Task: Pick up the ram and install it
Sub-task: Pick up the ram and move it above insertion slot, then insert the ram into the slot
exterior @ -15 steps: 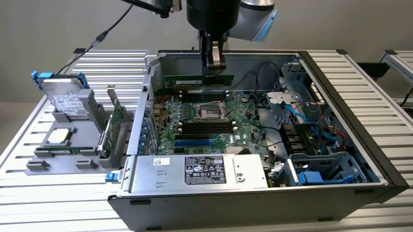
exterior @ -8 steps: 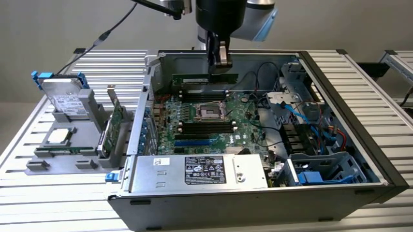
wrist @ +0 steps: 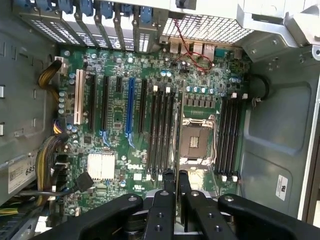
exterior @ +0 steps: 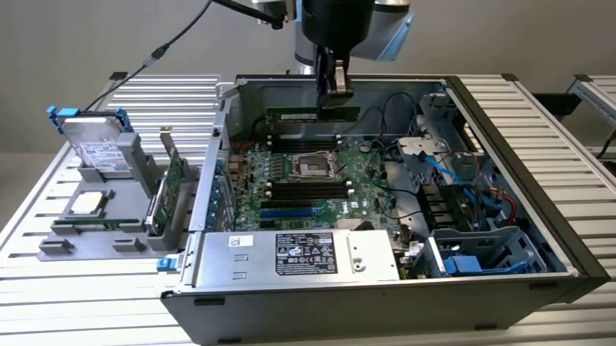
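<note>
The gripper [exterior: 336,92] is holding the ram [exterior: 300,114] by its upper edge, its jaws standing narrow, clamped on the thin board. The ram is hanging level, its long side running from the exterior view's left to right, inside the open case [exterior: 500,166] toward the far end, above the motherboard [exterior: 288,180] and not yet seated in a slot. In the wrist view the fingers [wrist: 165,187] are gripping the ram [wrist: 179,125], which is showing edge-on as a thin line between a bank of black slots [wrist: 162,130] and the socket [wrist: 196,140]. In the exterior view the socket [exterior: 313,167] is lying nearer than the ram, with black slots [exterior: 308,191] nearer still. A silver power supply [exterior: 298,256] is sitting at the case's near end. Outside the case, on the exterior view's left, a grey tray [exterior: 58,249] is carrying a hard drive [exterior: 97,148], a chip [exterior: 86,203] and an upright green card [exterior: 173,191]. Everything is resting on a slatted table [exterior: 58,303]
</note>
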